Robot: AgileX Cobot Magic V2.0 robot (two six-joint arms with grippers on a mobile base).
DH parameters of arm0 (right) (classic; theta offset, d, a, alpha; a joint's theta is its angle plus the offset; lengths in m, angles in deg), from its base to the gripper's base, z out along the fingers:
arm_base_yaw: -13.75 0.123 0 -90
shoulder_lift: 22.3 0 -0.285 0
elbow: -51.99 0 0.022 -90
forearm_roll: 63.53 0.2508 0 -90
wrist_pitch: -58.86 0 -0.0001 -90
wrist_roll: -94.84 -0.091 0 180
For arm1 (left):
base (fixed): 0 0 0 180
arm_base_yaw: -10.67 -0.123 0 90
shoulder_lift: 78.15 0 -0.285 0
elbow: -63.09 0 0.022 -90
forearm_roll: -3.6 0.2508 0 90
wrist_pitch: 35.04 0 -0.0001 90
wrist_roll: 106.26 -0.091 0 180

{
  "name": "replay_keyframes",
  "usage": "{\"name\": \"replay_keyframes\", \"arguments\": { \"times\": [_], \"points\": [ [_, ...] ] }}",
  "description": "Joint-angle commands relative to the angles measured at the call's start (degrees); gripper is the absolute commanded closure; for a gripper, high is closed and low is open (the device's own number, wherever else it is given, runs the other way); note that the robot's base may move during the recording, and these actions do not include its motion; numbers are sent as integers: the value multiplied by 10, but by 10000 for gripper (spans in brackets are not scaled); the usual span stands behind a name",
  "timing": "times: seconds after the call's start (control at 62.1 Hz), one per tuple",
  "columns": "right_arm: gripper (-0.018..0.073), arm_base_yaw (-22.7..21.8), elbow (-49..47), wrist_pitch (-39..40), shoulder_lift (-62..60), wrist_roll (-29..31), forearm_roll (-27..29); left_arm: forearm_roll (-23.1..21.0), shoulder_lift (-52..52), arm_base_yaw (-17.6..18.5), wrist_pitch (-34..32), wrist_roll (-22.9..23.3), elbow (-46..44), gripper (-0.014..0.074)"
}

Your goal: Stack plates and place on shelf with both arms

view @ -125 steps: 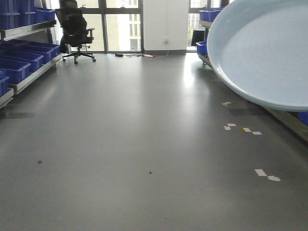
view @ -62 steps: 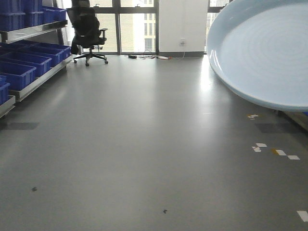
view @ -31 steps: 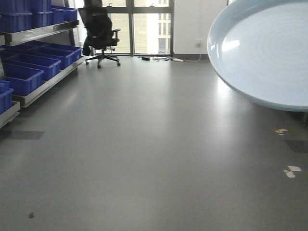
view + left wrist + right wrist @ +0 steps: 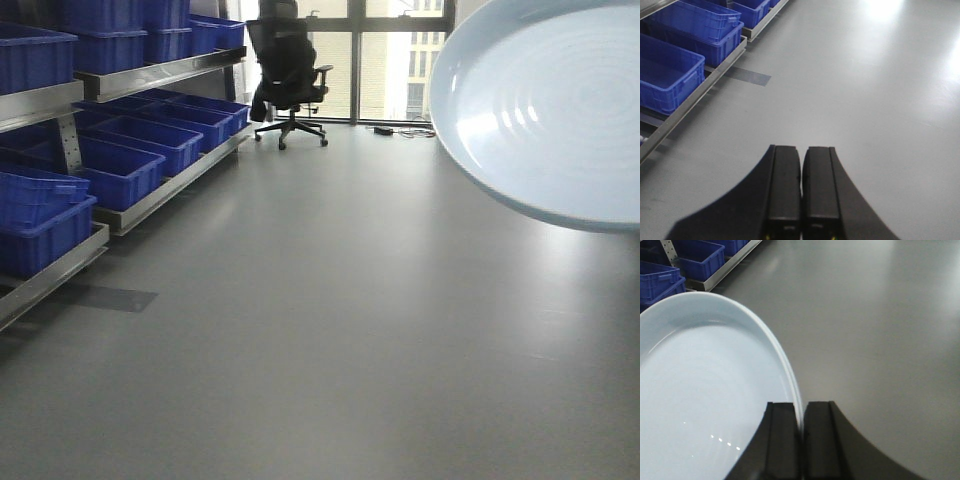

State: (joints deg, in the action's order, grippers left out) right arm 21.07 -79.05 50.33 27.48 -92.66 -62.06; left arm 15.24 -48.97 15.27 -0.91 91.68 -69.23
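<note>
- Pale blue and glossy, the plate (image 4: 705, 390) fills the near left of my right wrist view. Its rim runs up between the two pads (image 4: 782, 440) of my right gripper (image 4: 802, 412), which is clamped tight on that edge (I see one rim and cannot tell whether a second plate lies beneath).
- My left gripper (image 4: 801, 160) is pressed closed on nothing, over bare grey floor (image 4: 865, 100).
- The step, as I judge it, is carrying toward the shelf (image 4: 150, 75) of blue bins (image 4: 130, 165) on the left. An edge pinch on so wide a plate is a long lever, so I'd hold the wrist level, go slowly, and bring the left gripper under the far rim.
- In the front view the plate hangs high at the right, tilted, well clear of the floor.
</note>
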Motion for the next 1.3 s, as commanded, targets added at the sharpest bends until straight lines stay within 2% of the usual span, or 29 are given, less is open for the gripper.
{"name": "replay_keyframes", "arguments": {
  "times": [0.0, 1.289],
  "points": [
    [511, -3, -19, 55, -5, 1, -1, 4, 3, 3, -47, 1, -16, 507],
    [511, -3, -19, 55, -5, 1, -1, 4, 3, 3, -48, 1, -16, 507]
  ]
}}
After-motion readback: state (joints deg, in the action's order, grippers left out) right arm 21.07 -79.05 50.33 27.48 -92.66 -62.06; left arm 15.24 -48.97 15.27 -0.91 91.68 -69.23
